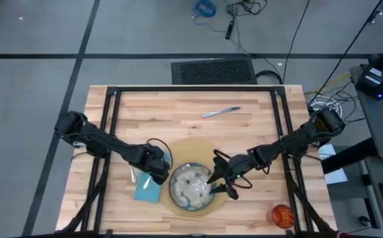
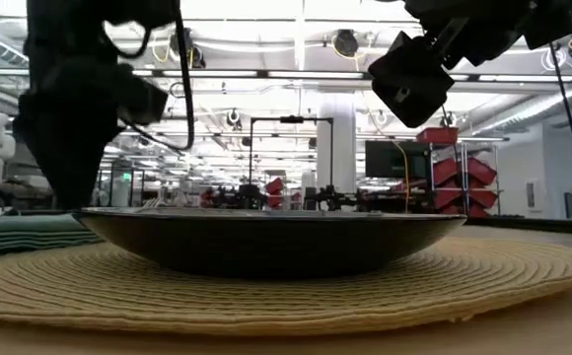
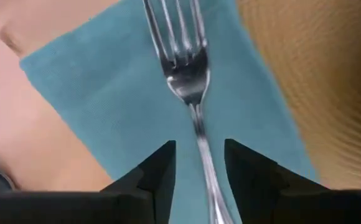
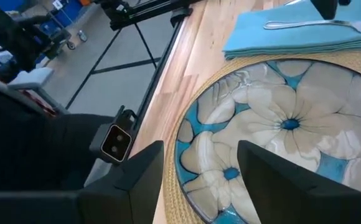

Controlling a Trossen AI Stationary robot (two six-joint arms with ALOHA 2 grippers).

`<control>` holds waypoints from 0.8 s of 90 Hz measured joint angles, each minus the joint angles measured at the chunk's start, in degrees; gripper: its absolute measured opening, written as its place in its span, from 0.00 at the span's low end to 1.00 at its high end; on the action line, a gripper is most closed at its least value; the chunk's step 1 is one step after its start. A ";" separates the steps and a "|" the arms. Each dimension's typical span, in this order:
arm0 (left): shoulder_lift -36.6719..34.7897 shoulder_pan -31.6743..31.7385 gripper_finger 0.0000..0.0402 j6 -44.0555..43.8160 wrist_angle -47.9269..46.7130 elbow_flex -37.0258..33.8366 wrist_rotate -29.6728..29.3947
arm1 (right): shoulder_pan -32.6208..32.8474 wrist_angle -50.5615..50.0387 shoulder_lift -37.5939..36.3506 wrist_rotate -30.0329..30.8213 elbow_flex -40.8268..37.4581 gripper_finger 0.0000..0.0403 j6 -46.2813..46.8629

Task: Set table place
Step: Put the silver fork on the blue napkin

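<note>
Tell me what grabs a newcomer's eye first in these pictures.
The round dish painted with pale flowers on blue stands out, sitting on the round tan woven placemat at the table's near middle, with the right gripper open over its right edge. Beside it on the left, the left gripper straddles a silver fork lying on the teal cloth napkin. A small orange cup sits at the near right corner.
</note>
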 joint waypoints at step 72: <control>4.24 -0.02 0.02 4.71 3.72 0.11 1.95 | -0.02 -0.44 0.01 -0.04 0.00 0.49 0.58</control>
